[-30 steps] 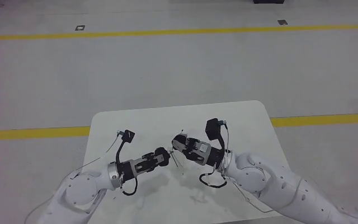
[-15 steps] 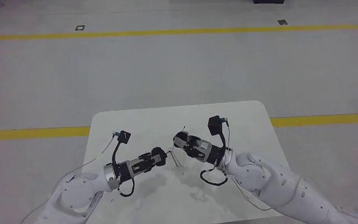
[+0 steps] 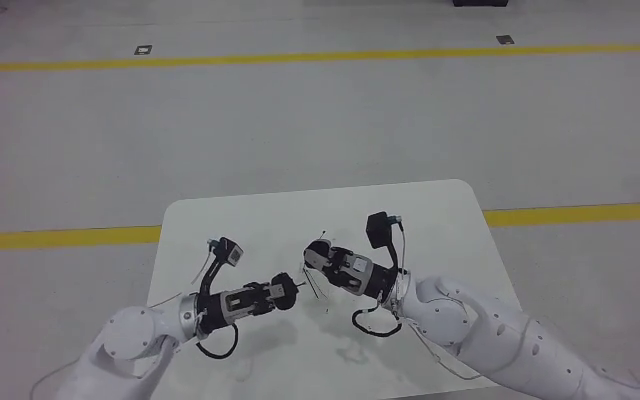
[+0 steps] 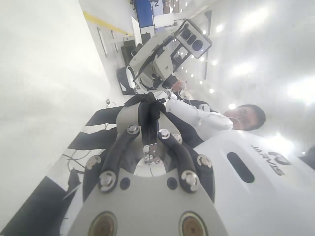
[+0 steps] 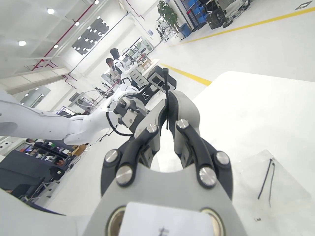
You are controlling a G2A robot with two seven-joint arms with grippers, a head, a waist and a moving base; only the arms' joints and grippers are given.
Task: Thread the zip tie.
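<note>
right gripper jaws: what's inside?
A black zip tie, clamped in the right gripper. Its head end sticks out beyond the gripper. The stretch pinched inside the grip is covered.

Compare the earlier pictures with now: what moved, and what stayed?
The left gripper drew back slightly toward the robot, widening its gap from the right gripper. The right gripper barely shifted and stays shut on the zip tie. Nothing was let go.

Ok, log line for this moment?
right gripper: shut on zip tie | left gripper: shut, close opposite | tie head: nothing through it | spare ties: on table
</note>
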